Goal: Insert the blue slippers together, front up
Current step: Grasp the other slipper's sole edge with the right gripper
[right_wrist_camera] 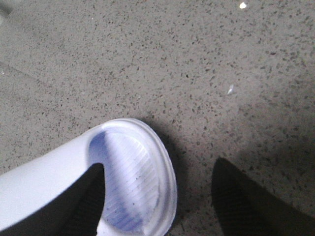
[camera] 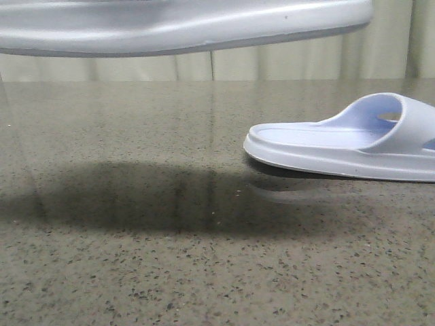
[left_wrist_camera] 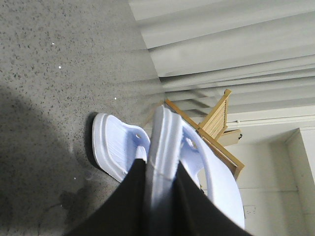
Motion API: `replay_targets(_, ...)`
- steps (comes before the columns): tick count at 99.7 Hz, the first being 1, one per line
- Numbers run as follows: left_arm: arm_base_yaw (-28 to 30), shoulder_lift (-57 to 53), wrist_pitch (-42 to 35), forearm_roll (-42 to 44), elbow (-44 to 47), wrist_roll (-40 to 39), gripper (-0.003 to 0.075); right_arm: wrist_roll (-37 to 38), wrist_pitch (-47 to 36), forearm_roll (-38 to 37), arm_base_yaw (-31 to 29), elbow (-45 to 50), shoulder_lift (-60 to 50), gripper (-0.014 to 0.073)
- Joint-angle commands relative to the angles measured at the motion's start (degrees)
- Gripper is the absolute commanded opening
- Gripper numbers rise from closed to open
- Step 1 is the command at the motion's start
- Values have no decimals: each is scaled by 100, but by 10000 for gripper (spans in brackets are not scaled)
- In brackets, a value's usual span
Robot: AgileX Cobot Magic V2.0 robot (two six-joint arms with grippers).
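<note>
Blue slippers, a pair of very pale blue-lilac foam slides with wide straps and thick soles, are recorded in two separate places. One slipper (camera: pixel 183 27) is held in the air close to the front camera, its long side filling the top of that view, well above the speckled grey-brown stone tabletop (camera: pixel 170 272), on which a broad dark shadow is cast. In the left wrist view this raised slipper (left_wrist_camera: pixel 165 147) is seen edge-on, its sole rim clamped between the two black fingers (left_wrist_camera: pixel 125 206) of the left gripper (left_wrist_camera: pixel 160 196), which are closed tight against both faces of it.

The second slipper (camera: pixel 353 146) is seen at the right of the front view, strap to the right, with its near end lifted slightly off the table surface. In the right wrist view the ribbed footbed (right_wrist_camera: pixel 130 182) is visible, and one dark finger (right_wrist_camera: pixel 78 206) of the right gripper (right_wrist_camera: pixel 162 211) is seen under the strap while the other finger is outside the slipper over the table; the jaws are set wide apart, and whether anything is gripped cannot be told.

Behind the table, pale pleated curtains (camera: pixel 272 64) are noted, and a light wooden frame (left_wrist_camera: pixel 216 123) shows in the left wrist view.
</note>
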Motion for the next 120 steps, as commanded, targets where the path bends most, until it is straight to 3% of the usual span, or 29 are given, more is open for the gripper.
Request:
replay_targets(1,28,-37,221,-517,-197,-46,16,-12,-568,146,-40,-143,110,403)
replay_targets(68,28,-37,186,-517,-197,-46,16,-12,-1015,724,-40,-143,993,403)
replay_targets(120,28,-37,177,-517,-197,-81,16,-12,-326,1181,-17,-143,1101,403)
